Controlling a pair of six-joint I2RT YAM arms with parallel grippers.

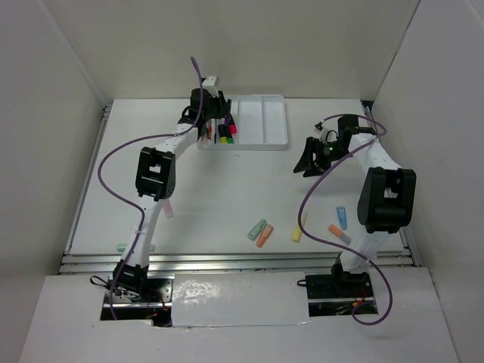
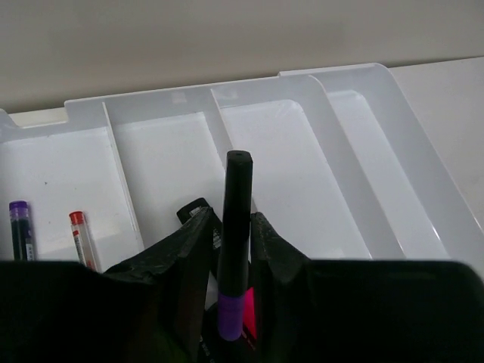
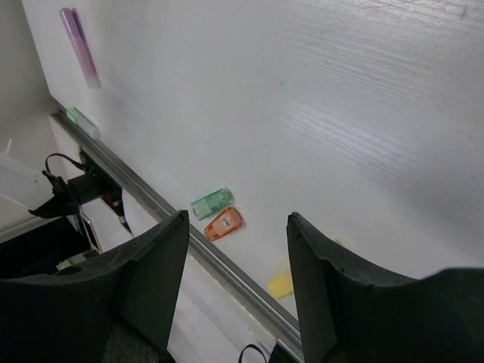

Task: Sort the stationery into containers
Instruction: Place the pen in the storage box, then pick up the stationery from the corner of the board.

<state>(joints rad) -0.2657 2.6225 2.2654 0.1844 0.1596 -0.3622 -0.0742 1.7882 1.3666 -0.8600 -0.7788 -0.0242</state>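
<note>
My left gripper hangs over the left half of the white divided tray and is shut on a black highlighter with a purple band. In the left wrist view the gripper holds it above the tray's second compartment, where a pink cap and another black body lie underneath. A purple-capped pen and a red-capped pen lie in the leftmost compartment. My right gripper is open and empty above the table, right of the tray; it also shows in the right wrist view.
Loose on the table near the front: a green marker, an orange marker, a yellow one, a blue one, another orange one, a pink one and a green one at the left edge.
</note>
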